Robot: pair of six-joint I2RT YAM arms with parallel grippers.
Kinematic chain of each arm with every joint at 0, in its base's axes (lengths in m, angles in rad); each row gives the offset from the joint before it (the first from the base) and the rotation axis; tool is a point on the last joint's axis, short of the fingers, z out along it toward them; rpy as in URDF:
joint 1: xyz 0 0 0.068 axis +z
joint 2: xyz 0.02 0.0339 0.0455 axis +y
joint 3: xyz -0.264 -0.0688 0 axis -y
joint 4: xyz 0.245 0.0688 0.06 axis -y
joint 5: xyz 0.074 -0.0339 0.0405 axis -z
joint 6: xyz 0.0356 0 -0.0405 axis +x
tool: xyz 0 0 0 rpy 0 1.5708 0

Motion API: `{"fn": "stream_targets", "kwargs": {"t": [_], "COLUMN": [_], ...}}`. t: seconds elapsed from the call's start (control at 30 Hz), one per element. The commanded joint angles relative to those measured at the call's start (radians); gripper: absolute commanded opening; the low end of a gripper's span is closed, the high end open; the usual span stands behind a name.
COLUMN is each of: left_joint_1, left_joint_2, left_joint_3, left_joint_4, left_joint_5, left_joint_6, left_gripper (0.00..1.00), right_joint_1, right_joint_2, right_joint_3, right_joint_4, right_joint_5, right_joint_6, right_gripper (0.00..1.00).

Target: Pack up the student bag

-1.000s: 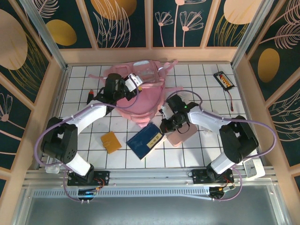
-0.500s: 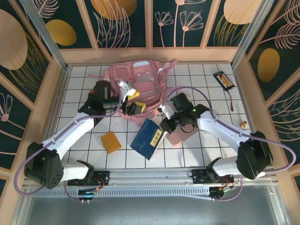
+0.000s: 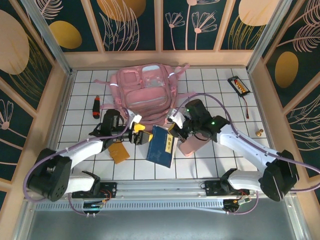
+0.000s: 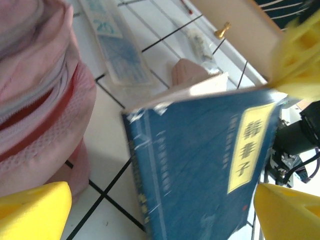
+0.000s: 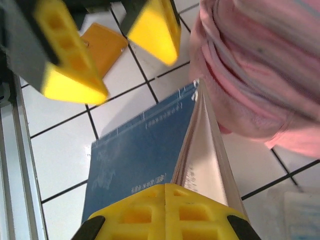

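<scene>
The student bag (image 3: 145,90), a big pink backpack, lies at the back middle of the table; its fabric also fills the left of the left wrist view (image 4: 35,100) and the upper right of the right wrist view (image 5: 260,65). A blue book (image 3: 161,146) with a yellow title label is tilted up just in front of the bag. My right gripper (image 3: 173,131) is shut on the book's (image 5: 135,155) upper right edge, fingers (image 5: 165,212) pressed together. My left gripper (image 3: 141,136) is open just left of the book (image 4: 200,170), nothing in it, its yellow fingertips (image 4: 35,210) wide apart.
An orange card (image 3: 118,152) lies left of the book. A flat pink case (image 3: 192,145) is under my right arm. A red and black pen (image 3: 95,106) lies far left. A black gadget (image 3: 239,85) is at the back right. A packaged ruler (image 4: 117,50) lies by the bag.
My left arm came back from the bag toward the book and its gripper opened wide. The bag settled flat. My right gripper lifted the book's edge, tilting it up.
</scene>
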Motion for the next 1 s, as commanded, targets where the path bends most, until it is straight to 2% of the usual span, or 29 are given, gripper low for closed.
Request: {"fn": "stream_targets", "kwargs": {"t": [0.0, 0.17, 0.23, 0.3, 0.33, 0.37, 0.4, 0.47, 0.57, 0.7, 0.8, 0.97], "left_joint_1": [0.004, 0.004, 0.003, 0.003, 0.002, 0.001, 0.002, 0.001, -0.004, -0.040, -0.046, -0.047], "left_joint_2": [0.089, 0.114, 0.138, 0.172, 0.183, 0.192, 0.201, 0.213, 0.230, 0.206, 0.188, 0.194], "left_joint_3": [-0.015, -0.083, -0.075, -0.041, -0.031, -0.024, -0.023, -0.022, -0.010, 0.011, 0.002, 0.017], "left_joint_4": [0.073, 0.268, 0.272, 0.207, 0.169, 0.148, 0.144, 0.142, 0.116, -0.008, 0.004, -0.017], "left_joint_5": [0.016, 0.141, 0.184, 0.206, 0.195, 0.197, 0.200, 0.178, 0.152, 0.116, 0.103, 0.089], "left_joint_6": [-0.053, -0.126, -0.126, -0.100, -0.093, -0.088, -0.098, -0.147, -0.236, -0.250, -0.318, -0.317], "left_gripper": [0.92, 0.92, 0.92, 0.90, 0.89, 0.89, 0.89, 0.89, 0.84, 0.84, 0.83, 0.83], "right_joint_1": [0.006, 0.008, 0.010, 0.009, 0.005, -0.006, -0.014, -0.043, -0.096, -0.131, -0.176, -0.208], "right_joint_2": [-0.040, -0.039, -0.030, -0.010, 0.007, 0.031, 0.060, 0.130, 0.220, 0.212, 0.288, 0.375], "right_joint_3": [-0.014, -0.014, -0.011, 0.001, 0.011, 0.026, 0.036, 0.070, 0.104, 0.020, 0.045, 0.042], "right_joint_4": [0.062, 0.066, 0.072, 0.087, 0.078, 0.054, 0.037, -0.007, -0.076, -0.074, -0.180, -0.148], "right_joint_5": [-0.004, -0.020, -0.017, 0.076, 0.111, 0.125, 0.151, 0.171, 0.152, 0.137, 0.163, 0.124], "right_joint_6": [-0.084, -0.104, -0.094, -0.028, 0.003, 0.025, 0.055, 0.160, 0.480, 0.734, 0.789, 0.736], "right_gripper": [0.00, 0.00, 0.00, 0.00, 0.10, 0.30, 0.46, 0.57, 0.59, 0.60, 0.61, 0.59]}}
